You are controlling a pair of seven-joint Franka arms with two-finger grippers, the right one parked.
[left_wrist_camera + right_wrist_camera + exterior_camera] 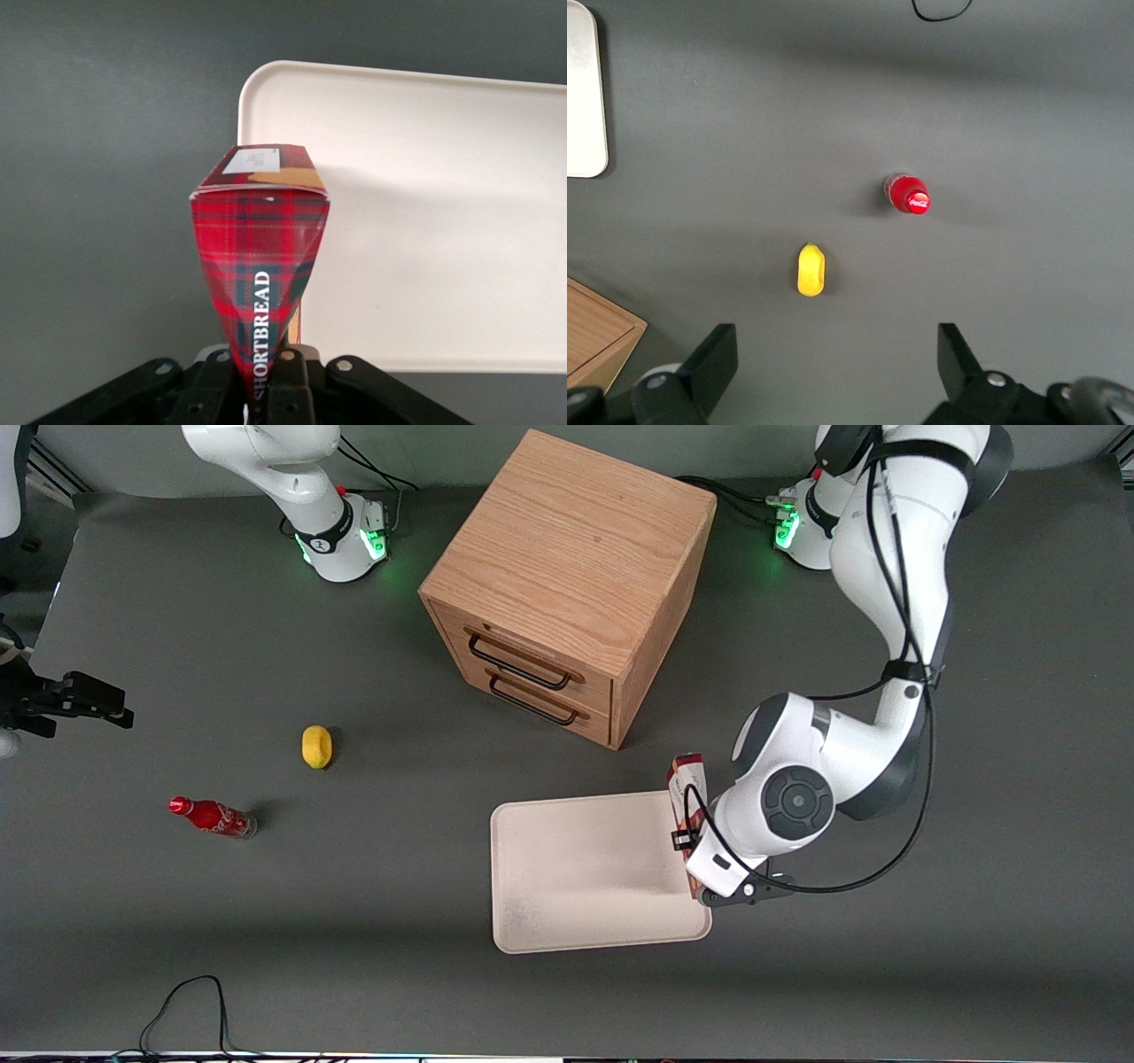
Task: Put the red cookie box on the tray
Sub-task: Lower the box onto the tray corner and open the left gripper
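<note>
The gripper (263, 372) holds the red cookie box (261, 257), printed "SHORTBREAD", on edge above the tray (425, 221) rim at the working arm's end, fingers (288, 390) clamped on it. Nothing lies in the tray.

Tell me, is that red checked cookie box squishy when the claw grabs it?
Probably a bit. The red tartan cardboard cookie box narrows to a wedge where the claw is shut on it, so the carton likely gives. It seems light, held near its middle over the edge of the pale cream tray. Standing on edge, it would likely tip flat.
</note>
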